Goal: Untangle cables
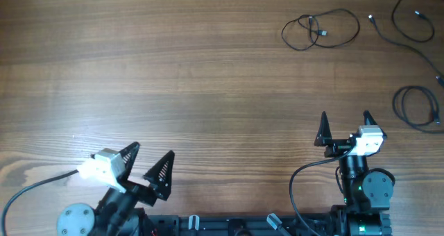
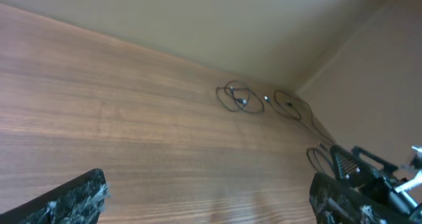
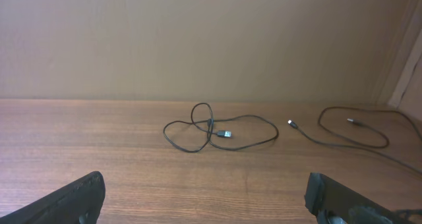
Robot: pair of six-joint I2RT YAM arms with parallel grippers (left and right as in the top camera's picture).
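Note:
Thin black cables lie at the table's far right. One looped cable (image 1: 320,29) with a small plug lies by itself; it also shows in the right wrist view (image 3: 214,133) and the left wrist view (image 2: 236,97). A second long cable (image 1: 409,17) loops at the far right corner, also in the right wrist view (image 3: 353,130). A third coiled cable (image 1: 416,107) lies at the right edge. My left gripper (image 1: 149,165) is open and empty near the front left. My right gripper (image 1: 345,125) is open and empty, well in front of the looped cable.
The wooden table (image 1: 173,76) spans the view. A plain beige wall (image 3: 198,39) stands behind its far edge. The right arm's base (image 1: 364,187) sits at the front right, with its own thicker black cable (image 1: 298,187) beside it.

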